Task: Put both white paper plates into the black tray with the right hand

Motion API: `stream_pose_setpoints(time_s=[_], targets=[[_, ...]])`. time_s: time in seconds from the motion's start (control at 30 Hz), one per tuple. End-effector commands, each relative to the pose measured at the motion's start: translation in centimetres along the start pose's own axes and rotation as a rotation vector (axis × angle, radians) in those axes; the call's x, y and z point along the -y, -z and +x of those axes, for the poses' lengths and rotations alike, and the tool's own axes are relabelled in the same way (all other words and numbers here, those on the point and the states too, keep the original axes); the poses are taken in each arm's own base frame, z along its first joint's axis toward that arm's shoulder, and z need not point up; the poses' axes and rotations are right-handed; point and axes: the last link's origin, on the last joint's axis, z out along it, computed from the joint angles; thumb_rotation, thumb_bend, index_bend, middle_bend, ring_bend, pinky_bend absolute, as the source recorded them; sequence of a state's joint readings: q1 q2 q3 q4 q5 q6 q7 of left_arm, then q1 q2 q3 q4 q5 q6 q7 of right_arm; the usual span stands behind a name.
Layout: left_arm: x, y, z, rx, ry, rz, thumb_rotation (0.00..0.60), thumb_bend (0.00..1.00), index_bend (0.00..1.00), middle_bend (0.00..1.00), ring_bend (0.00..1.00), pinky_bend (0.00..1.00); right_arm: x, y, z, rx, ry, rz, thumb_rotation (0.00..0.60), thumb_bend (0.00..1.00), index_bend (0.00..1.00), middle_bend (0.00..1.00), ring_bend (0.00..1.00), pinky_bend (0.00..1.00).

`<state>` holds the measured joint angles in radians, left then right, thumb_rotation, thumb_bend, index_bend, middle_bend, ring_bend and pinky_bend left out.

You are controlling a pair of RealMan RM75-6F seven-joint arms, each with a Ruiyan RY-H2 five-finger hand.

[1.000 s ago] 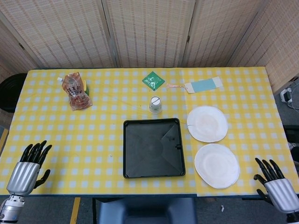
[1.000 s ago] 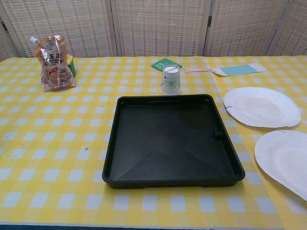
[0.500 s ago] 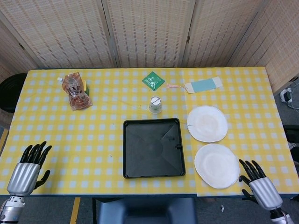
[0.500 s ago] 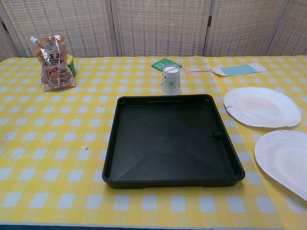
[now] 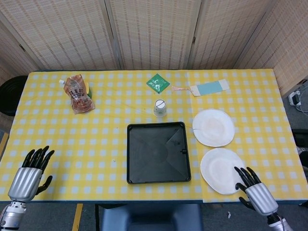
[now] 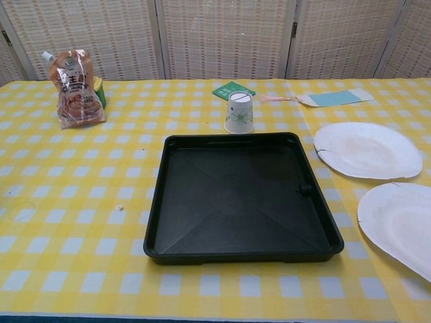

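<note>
Fingers of your empty right hand (image 5: 254,190) spread at the near paper plate (image 5: 223,170); slide under its near rim, then lift toward the black tray (image 5: 158,152)

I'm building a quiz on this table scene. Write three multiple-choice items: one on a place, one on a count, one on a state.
1. Where does the paper cup stand?
A. inside the black tray
B. on the cloth just beyond the tray's far edge
C. on a paper plate

2. How many white paper plates lie on the table?
A. one
B. two
C. three

3. What is in the black tray?
A. nothing
B. one plate
C. the sauce pouch

Answers:
1 B: the cup sits upside down on the checked cloth behind the tray's far rim.
2 B: the far plate and the near plate both lie right of the tray.
3 A: the tray floor is bare; the sauce pouch lies at the table's far left, and the right hand, holding nothing, is at the near plate's edge.
</note>
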<state>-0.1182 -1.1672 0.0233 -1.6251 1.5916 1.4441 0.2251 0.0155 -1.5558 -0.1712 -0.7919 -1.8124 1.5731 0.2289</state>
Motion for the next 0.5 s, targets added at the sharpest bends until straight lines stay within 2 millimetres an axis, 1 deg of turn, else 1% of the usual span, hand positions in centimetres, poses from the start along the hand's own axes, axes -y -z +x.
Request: stream_pose_setpoints(time_s=[0.03,0.3,0.5], targets=[[0.0,0.0,0.1,-0.002,0.004,-0.001,0.600,0.42,0.00,0.00,0.00,0.00,0.2,-0.5,-0.3,0.007,-0.007,0.003,0.600,0.29,0.49,0.00,0.00,0.00],[0.2,0.2,0.4,-0.009,0.015,-0.002,0.600,0.42,0.00,0.00,0.00,0.00,1.0,-1.7,-0.7,0.019,-0.011,0.024,0.600,0.29,0.52,0.00,0.00,0.00],[0.4,0.3,0.6,-0.015,0.019,0.002,0.600,0.42,0.00,0.00,0.00,0.00,1.3,-2.3,-1.0,0.034,-0.007,0.030,0.600,0.29,0.52,0.00,0.00,0.00]])
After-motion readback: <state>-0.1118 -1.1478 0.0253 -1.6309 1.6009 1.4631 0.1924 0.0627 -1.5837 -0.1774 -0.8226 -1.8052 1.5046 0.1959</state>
